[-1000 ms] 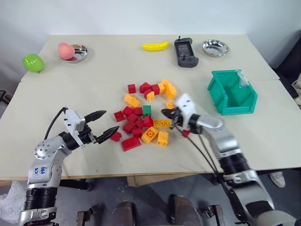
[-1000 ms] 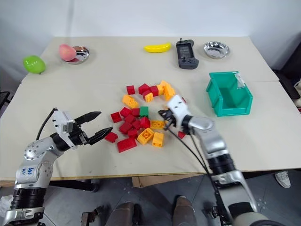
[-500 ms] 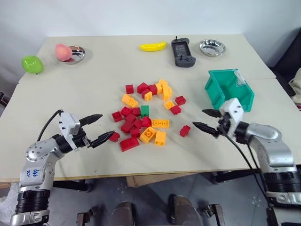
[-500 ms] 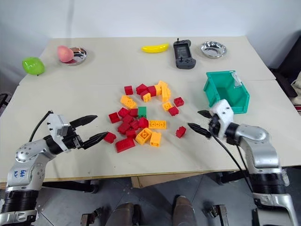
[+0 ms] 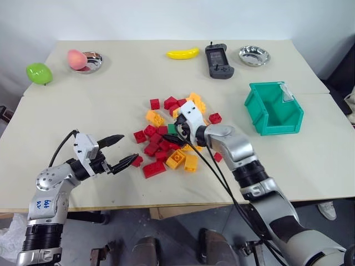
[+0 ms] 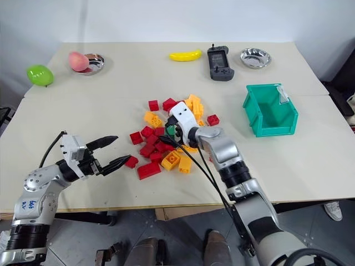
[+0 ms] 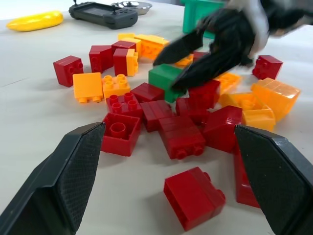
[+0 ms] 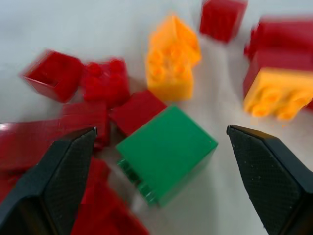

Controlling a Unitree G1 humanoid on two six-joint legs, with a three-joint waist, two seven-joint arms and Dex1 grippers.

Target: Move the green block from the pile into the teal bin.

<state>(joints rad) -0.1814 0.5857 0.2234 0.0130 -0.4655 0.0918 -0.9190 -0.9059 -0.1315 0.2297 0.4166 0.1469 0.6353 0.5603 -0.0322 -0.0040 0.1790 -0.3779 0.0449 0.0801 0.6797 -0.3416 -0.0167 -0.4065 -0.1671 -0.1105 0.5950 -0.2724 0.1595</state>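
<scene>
Your right tool [image 5: 173,134] stood with its black fingers spread wide over the middle of the pile of red and orange-yellow studded bricks [image 5: 169,133], the small dark-green studded brick [image 8: 166,153] lying loose between the fingertips and hemmed in by red bricks. Your left tool [image 5: 120,150] hung open and empty by the pile's near-left edge, a red brick [image 7: 194,196] lying ahead between its fingers. The teal plastic open-top bin [image 5: 274,108] sat well apart to the right near the pale table's [image 5: 111,105] edge, with bare tabletop between it and the pile.
</scene>
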